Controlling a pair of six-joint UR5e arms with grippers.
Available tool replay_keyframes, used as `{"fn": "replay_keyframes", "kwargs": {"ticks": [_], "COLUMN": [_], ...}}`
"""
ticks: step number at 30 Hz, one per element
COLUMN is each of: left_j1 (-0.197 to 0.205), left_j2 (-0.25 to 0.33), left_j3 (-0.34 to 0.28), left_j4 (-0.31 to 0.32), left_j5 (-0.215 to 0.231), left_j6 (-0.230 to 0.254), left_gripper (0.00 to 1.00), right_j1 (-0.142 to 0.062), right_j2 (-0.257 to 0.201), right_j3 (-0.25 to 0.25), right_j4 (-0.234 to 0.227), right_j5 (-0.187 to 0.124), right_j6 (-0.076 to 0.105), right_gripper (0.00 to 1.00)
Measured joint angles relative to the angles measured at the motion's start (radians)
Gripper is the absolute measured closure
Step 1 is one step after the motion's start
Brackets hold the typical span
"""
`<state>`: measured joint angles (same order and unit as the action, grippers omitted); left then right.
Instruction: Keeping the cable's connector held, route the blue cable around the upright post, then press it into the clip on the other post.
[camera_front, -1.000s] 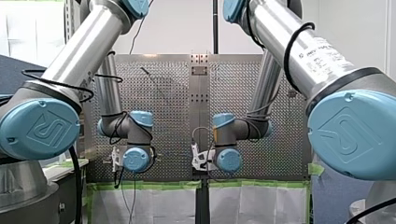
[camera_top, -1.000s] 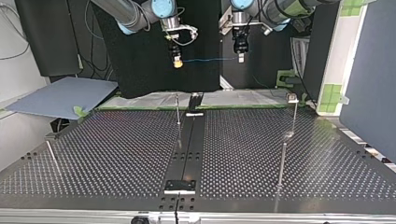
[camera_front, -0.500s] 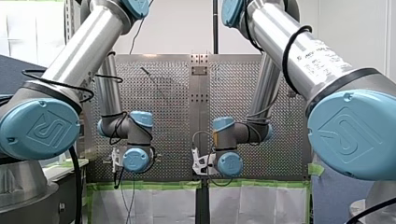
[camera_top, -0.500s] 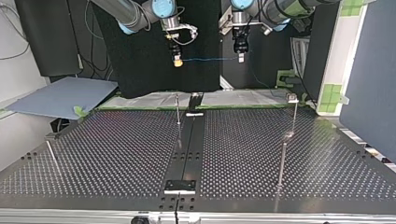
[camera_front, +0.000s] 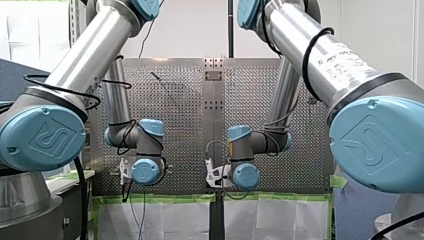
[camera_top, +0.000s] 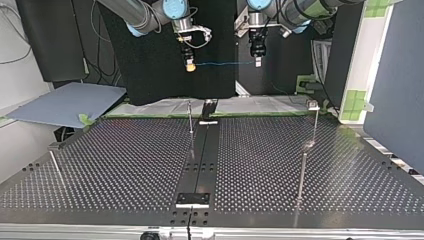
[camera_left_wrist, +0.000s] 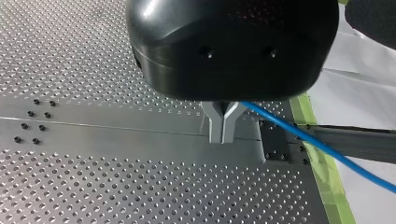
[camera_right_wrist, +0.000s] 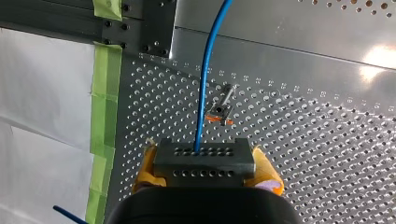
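Both sets of jaws are closed on something. My left gripper (camera_left_wrist: 223, 131) has its metal fingers (camera_left_wrist: 217, 122) pressed together on the blue cable (camera_left_wrist: 322, 148). The cable leaves them sideways, crosses the green tape (camera_left_wrist: 327, 182) and is cut off at the edge of the left wrist view.

My right gripper (camera_right_wrist: 205, 167) pinches the connector (camera_right_wrist: 204, 155), a dark block with rows of small holes, between yellow pads (camera_right_wrist: 267, 169). Only the pads' outer edges show; the rest is behind the block. The cable comes out of the block's face and runs out of the right wrist view. A short blue stub shows beside my gripper's body, and I cannot tell where it leads.

Ahead of the block, down on the perforated table (camera_right_wrist: 327, 154), stands a post (camera_right_wrist: 222, 108) seen almost end-on, with something orange at its head. I cannot tell whether that is the clip.

In the top view the cable is a thin straight line between both grippers, high over the table's far edge and well apart from the post. The front view hides both grippers behind my blue-capped wrists (camera_front: 145, 171).
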<state>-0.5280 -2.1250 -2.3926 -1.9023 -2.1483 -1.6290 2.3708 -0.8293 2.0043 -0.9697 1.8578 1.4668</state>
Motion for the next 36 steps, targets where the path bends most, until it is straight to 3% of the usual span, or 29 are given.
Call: {"fn": "replay_keyframes", "kwargs": {"ticks": [4, 7, 10, 13, 18, 27, 36], "left_j1": [-0.009, -0.032, -0.05, -0.052, -0.047, -0.028, -0.005], "left_j2": [0.009, 0.032, 0.059, 0.088, 0.136, 0.227, 0.324], "left_j3": [0.002, 0.007, 0.009, 0.009, 0.009, 0.035, 0.098], "left_j4": [-0.009, -0.032, -0.059, -0.088, -0.136, -0.227, -0.324], "left_j5": [0.006, 0.015, 0.021, 0.024, 0.022, 0.011, -0.05], "left_j6": [0.009, 0.032, 0.041, 0.038, 0.036, 0.038, 0.024], "left_gripper": [1.0, 1.0, 1.0, 1.0, 1.0, 1.0, 1.0], "right_j1": [-0.003, -0.024, -0.039, -0.043, -0.044, -0.042, -0.036], "right_j2": [-0.003, -0.024, -0.054, -0.082, -0.132, -0.218, -0.301], "right_j3": [-0.003, -0.024, -0.048, -0.059, -0.066, -0.125, -0.16], "right_j4": [0.003, 0.024, 0.054, 0.082, 0.132, 0.218, 0.301], "right_j5": [0.003, 0.024, 0.052, 0.053, 0.014, -0.065, -0.133], "right_j6": [-0.003, -0.012, 0.003, 0.027, 0.051, 0.045, 0.051], "right_gripper": [1.0, 1.0, 1.0, 1.0, 1.0, 1.0, 1.0]}}
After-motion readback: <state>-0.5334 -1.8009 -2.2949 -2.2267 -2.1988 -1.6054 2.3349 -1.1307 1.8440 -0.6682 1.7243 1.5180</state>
